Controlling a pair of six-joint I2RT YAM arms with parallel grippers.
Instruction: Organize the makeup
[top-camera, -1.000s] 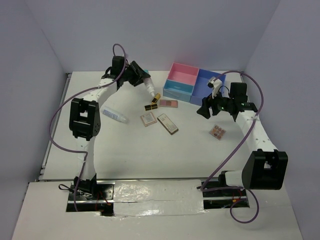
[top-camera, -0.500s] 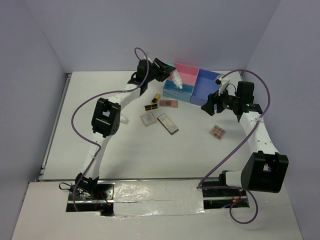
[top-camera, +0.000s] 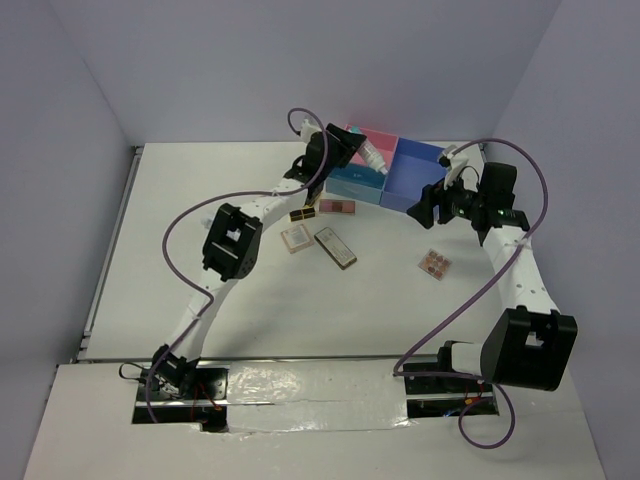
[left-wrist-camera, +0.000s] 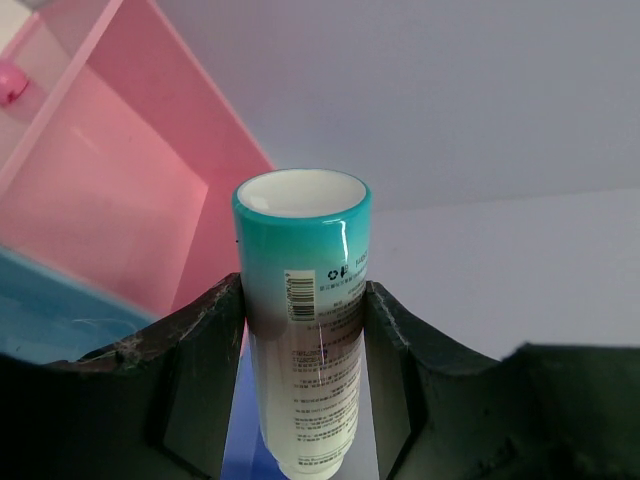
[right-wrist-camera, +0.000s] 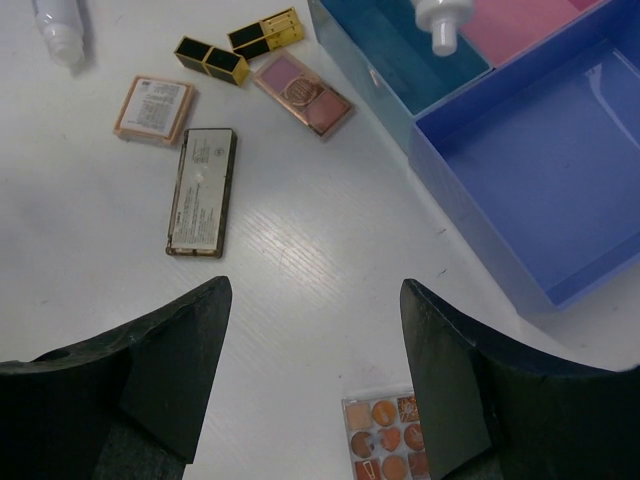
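Observation:
My left gripper (top-camera: 350, 150) is shut on a white tube with a teal end (top-camera: 372, 157) and holds it tilted over the pink-and-blue box (top-camera: 352, 184). In the left wrist view the tube (left-wrist-camera: 305, 300) sits between my fingers (left-wrist-camera: 200, 340), above the pink compartment (left-wrist-camera: 110, 200). My right gripper (top-camera: 418, 208) is open and empty, hovering above the table in front of the box. Two black-and-gold lipsticks (right-wrist-camera: 212, 60), a pink palette (right-wrist-camera: 302, 92), a small palette (right-wrist-camera: 155, 108), a long brown palette (right-wrist-camera: 202, 192) and a multi-colour palette (right-wrist-camera: 385, 440) lie on the table.
A second white tube (right-wrist-camera: 55, 25) lies on the table at the far left of the right wrist view; the left arm hides it in the top view. The box's blue compartment (right-wrist-camera: 540, 150) holds nothing. Grey walls close in the table.
My left arm has swung right with the tube, from over the table's back left to over the box. My right gripper has drifted slightly right and back, still open.

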